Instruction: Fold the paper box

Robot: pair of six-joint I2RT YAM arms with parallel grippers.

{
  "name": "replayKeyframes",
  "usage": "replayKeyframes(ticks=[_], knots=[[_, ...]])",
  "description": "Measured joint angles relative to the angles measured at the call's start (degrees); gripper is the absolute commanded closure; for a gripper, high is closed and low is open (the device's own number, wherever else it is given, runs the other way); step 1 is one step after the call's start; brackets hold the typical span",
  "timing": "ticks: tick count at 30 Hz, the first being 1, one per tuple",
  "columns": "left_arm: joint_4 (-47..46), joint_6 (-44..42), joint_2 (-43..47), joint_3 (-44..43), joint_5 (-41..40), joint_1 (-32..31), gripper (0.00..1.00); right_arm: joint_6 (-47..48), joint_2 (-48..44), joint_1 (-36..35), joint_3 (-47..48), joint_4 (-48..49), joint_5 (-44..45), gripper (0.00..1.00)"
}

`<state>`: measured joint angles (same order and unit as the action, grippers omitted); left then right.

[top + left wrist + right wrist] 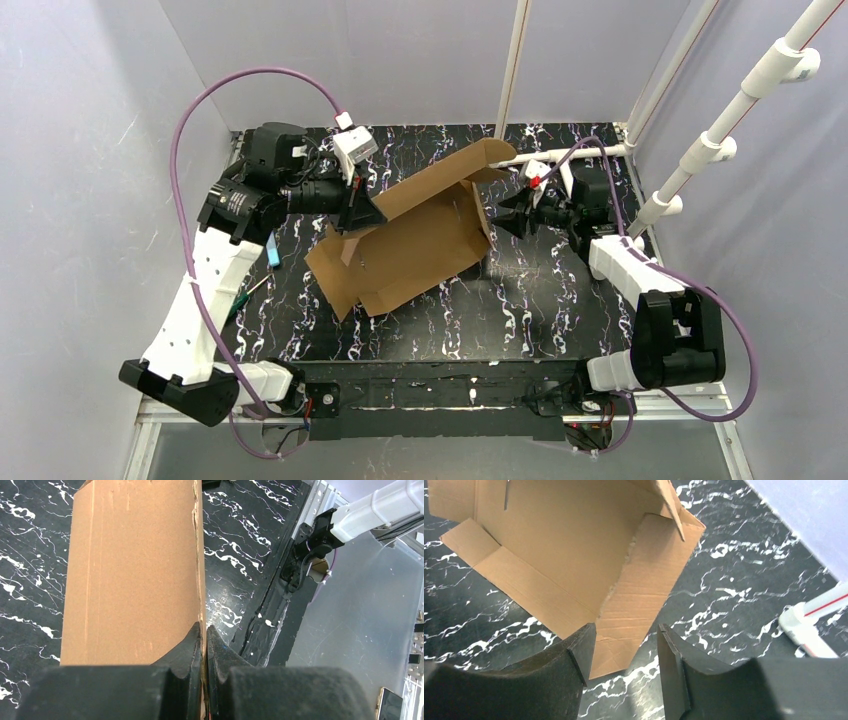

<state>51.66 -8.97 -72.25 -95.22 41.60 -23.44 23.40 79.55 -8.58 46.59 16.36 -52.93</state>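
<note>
Cardboard paper box (pixel 410 245) edge clamped in left pincer (pixel 205 632); right pincer (pixel 624 642) hovers spread near it.

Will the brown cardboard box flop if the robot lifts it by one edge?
Probably not much: the brown cardboard box looks stiff, its panels flat where the left gripper pinches one edge. It likely bends mainly along its creases. Thin sheet, so probably light and slides easily.

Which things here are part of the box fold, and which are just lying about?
In the job:
box
left gripper, shut on the box's edge
right gripper, open, close to the box

Lying about:
blue item
green item
white pipe
</note>
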Motion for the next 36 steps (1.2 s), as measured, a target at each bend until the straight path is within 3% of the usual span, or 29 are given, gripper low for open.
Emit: replayKeyframes(ticks=[8,17,26,36], knots=[[0.2,0.22,2.47,1.57,1.49,-0.42,1.0,-4.55,-0.13,2.93,-1.4,-1.64,3.74,0.39],[0.13,0.74,4.22,3.19,2.32,-1.03,1.0,-12.0,9.55,1.55,-1.38,1.66,1.14,0.27],[-0.11,1.14,4.2,3.34,2.34,-1.07,1.0,-10.93,9.64,-3.56,-1.38,0.2,-0.76,0.24],[-0.37,1.7,4.28,3.52,2.01,-1.16,1.0,-13.2,7.28,-4.09,-4.04,4.57,1.88,0.16]])
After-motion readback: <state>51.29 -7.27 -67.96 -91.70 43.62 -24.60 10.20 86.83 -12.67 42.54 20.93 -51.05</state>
